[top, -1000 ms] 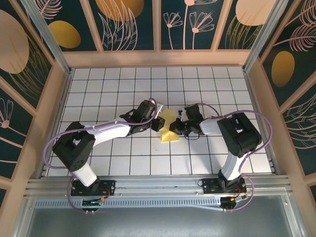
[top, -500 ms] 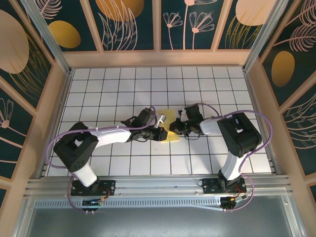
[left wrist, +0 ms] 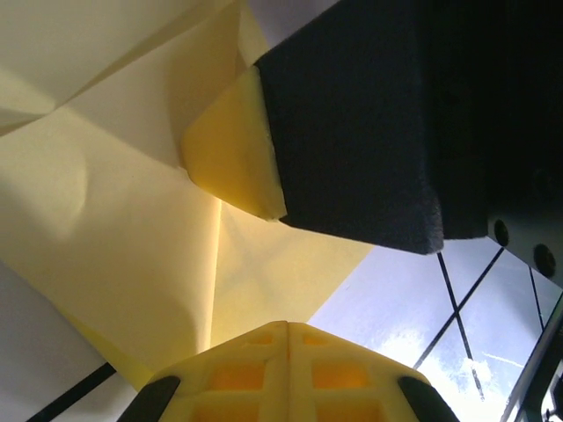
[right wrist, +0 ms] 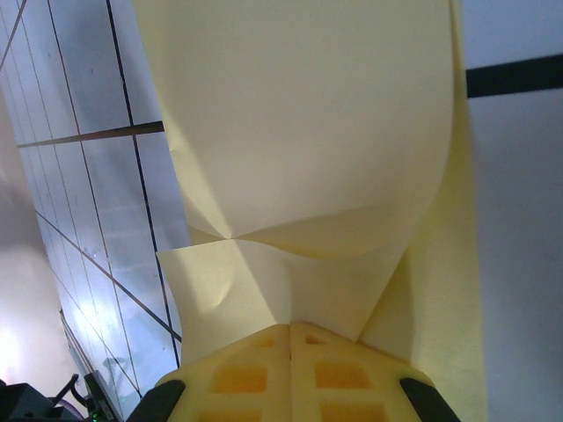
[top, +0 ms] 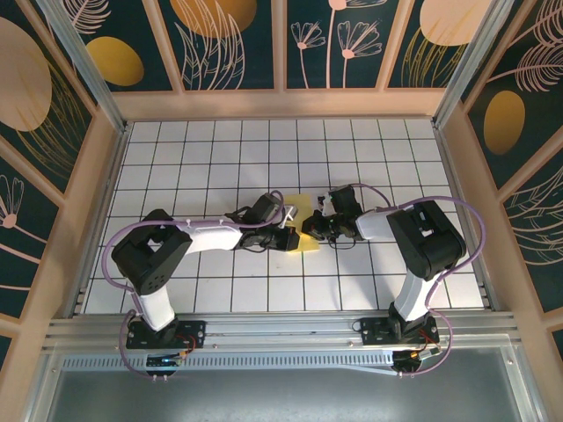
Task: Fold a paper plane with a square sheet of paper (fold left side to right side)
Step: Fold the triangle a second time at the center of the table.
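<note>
The sheet of paper [top: 300, 207] is found mid-way across the table [top: 193, 167], partly folded, between the claws. The right claw [right wrist: 290, 332] is clamped on it. The left claw [left wrist: 286, 334] is closed against it, a pinch being unconfirmed. Edges should be matched squarely before the crease is pressed.

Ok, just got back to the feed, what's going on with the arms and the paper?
Both arms are on the pale-yellow square sheet of paper. The right gripper is shut on a raised, curved flap of it. The left gripper is shut too, its tips low over the creased sheet close to the right one; whether it pinches paper I can't tell. The sheet is partly folded, not yet a plane.
</note>
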`<act>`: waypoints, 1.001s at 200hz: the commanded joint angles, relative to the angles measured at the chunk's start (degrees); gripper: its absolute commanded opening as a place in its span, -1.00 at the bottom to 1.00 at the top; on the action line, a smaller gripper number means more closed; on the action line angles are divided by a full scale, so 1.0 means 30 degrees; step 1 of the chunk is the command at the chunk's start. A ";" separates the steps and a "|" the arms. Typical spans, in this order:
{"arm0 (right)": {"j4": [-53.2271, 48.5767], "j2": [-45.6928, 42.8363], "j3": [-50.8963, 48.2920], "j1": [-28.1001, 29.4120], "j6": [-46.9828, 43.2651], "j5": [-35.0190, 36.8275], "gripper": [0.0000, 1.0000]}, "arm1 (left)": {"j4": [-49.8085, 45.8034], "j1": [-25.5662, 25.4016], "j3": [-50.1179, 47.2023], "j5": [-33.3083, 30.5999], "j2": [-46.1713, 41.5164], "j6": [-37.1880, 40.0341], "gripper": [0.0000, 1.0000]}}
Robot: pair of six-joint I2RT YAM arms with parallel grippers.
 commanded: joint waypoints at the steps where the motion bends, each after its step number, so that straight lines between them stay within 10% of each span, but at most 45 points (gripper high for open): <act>1: -0.0899 0.0628 -0.0150 0.0169 -0.0389 0.0922 -1.00 | -0.0223 -0.0008 0.0316 -0.0422 0.0485 -0.0147 -0.87; 200: -0.1050 0.0706 0.0002 0.0206 -0.0441 0.0895 -1.00 | -0.0897 -0.0016 -0.0245 -0.1598 0.0951 0.0335 -0.88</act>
